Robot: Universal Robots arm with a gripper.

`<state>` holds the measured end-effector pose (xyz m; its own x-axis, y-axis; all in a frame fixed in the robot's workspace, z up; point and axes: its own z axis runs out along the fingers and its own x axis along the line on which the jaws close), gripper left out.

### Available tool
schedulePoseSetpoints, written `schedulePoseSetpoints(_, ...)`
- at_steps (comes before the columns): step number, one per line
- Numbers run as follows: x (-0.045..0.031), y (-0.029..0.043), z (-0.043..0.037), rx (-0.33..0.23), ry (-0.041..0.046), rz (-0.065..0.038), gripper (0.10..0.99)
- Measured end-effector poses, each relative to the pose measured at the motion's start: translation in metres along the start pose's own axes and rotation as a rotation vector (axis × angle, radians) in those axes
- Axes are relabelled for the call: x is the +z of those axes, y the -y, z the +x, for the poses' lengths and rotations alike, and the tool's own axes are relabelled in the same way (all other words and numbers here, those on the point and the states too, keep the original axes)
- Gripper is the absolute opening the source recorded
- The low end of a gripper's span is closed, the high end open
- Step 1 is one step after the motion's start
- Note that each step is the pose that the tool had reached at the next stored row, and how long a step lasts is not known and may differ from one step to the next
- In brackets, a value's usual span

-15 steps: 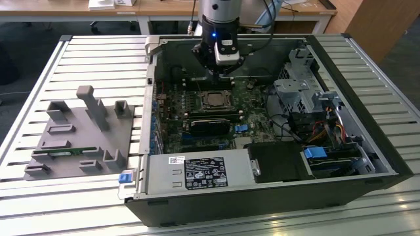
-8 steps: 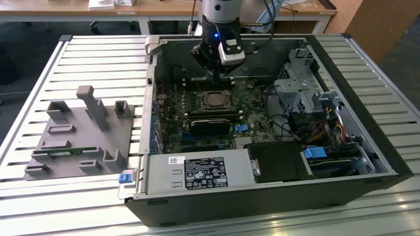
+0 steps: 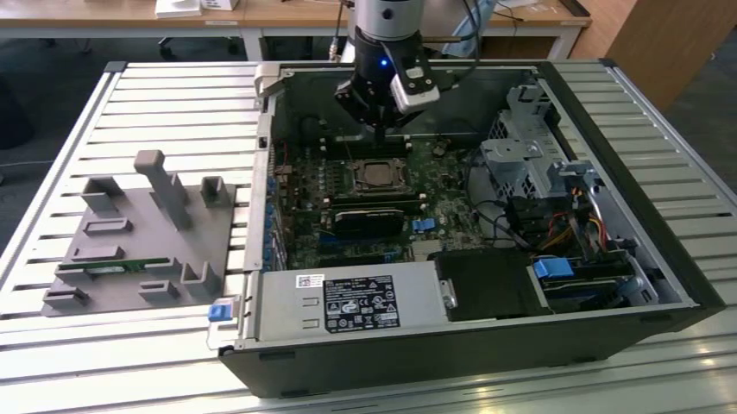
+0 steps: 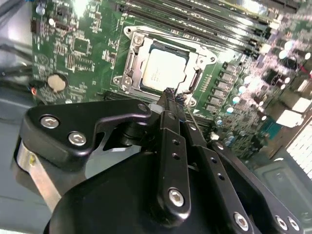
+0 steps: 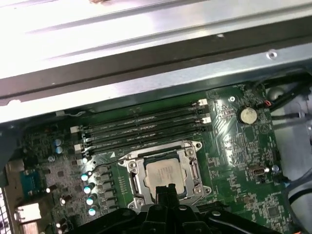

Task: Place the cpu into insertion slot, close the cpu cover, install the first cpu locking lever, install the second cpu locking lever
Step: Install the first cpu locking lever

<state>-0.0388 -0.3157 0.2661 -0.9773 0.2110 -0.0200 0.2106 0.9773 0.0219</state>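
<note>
Metal top upward, the cpu [image 4: 163, 72] lies flat in the insertion slot [image 4: 168, 47], whose black rim shows along one edge of the chip in the second wrist view. The cpu cover [image 4: 131, 61], a silvery frame, lies down around the chip, and its window leaves the grey top bare. A thin wire locking lever [image 5: 100, 167] curves out beside the socket in the first wrist view; whether it is latched cannot be told. The end effector [image 4: 169, 93] hangs just over the socket's edge, its two black fingers closed tip to tip with nothing seen between them.

Beside the socket runs a row of long black memory slots [image 5: 146, 124]. A coin cell battery [image 5: 247, 115] sits on the green motherboard [image 5: 234, 161], well apart from the chip.

In the exterior view the arm reaches down into an open black computer case [image 3: 461, 358] lying on its side on a slatted worktop [image 3: 69, 121]. A labelled power supply [image 3: 345, 304] sits in the near corner toward the exterior view's left, and a metal drive cage [image 3: 519, 159] stands toward the exterior view's right. Outside the case, on the exterior view's left, a grey fixture block [image 3: 138, 233] with upright posts rests on the worktop.
</note>
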Motion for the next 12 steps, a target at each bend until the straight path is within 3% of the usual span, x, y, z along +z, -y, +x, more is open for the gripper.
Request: schedulePoseSetpoints(12, 0.0002, 0.0, 0.0, -0.217, -0.0048, -0.004, 0.106)
